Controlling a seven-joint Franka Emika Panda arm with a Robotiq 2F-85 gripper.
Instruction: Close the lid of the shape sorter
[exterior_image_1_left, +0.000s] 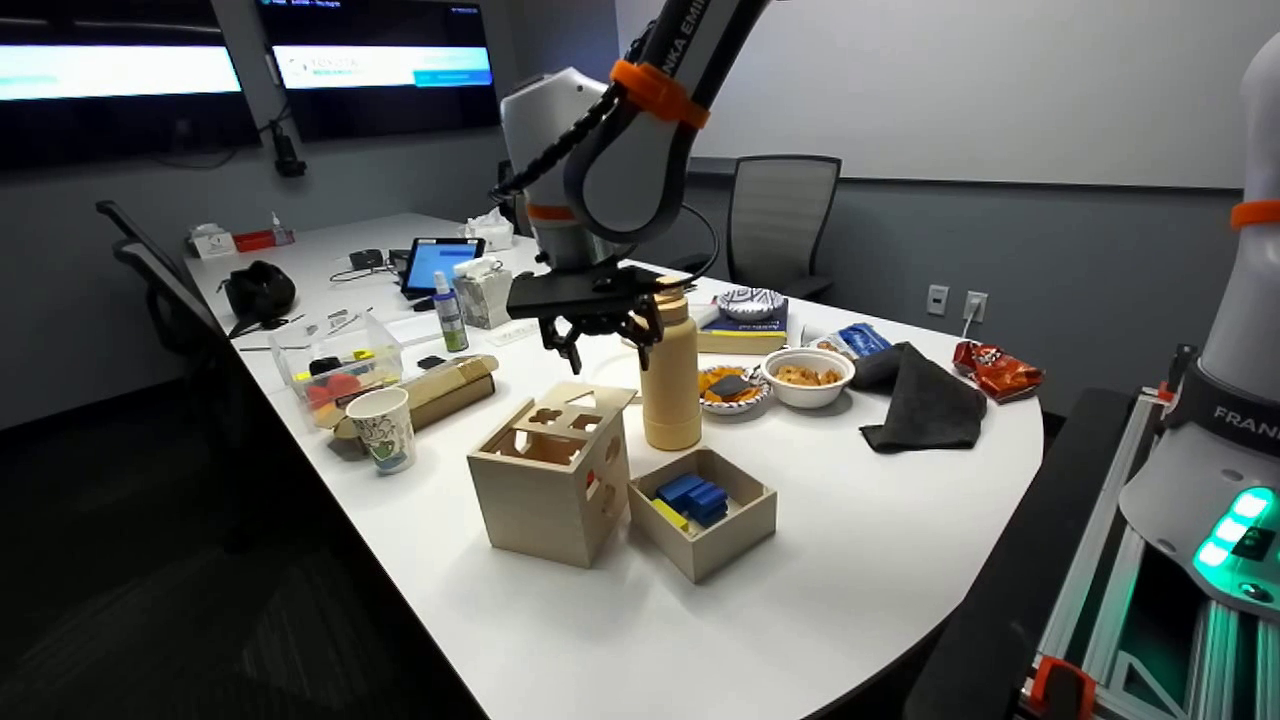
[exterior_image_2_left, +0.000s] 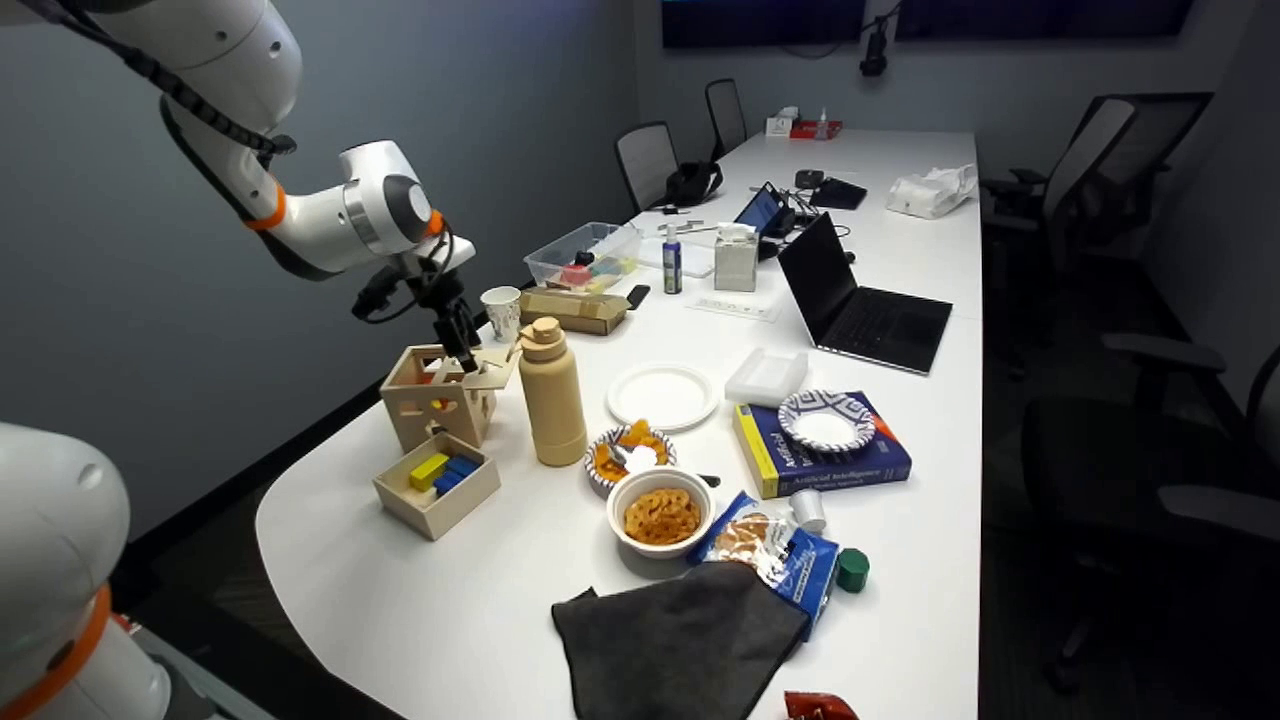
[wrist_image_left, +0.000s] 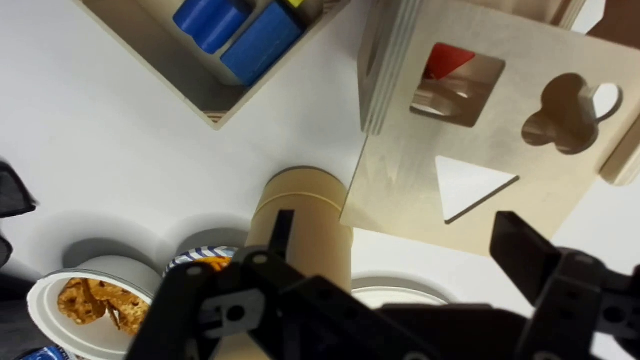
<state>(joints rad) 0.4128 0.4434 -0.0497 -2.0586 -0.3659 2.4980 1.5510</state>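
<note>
Jaws apart, the gripper (wrist_image_left: 394, 215) hangs near the lid (wrist_image_left: 490, 145), while the wrist view cuts off most of the shape sorter (wrist_image_left: 395, 65).

Lid (wrist_image_left: 490, 147) is rocking pale wood, claw (exterior_image_1_left: 610, 366) is looking mostly black, bottle (exterior_image_2_left: 552, 410) is wearing tan; in an exterior view, its three-o'clock bowl (exterior_image_2_left: 826, 428) is sporting dark geometric lines.

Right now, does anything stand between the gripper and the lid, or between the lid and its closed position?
Nothing visible stands between the open gripper and the lid, nor in the lid's path across the shape sorter. The nearest risk is the bottle, beside the lid's overhanging end, which might crowd the gripper.
</note>
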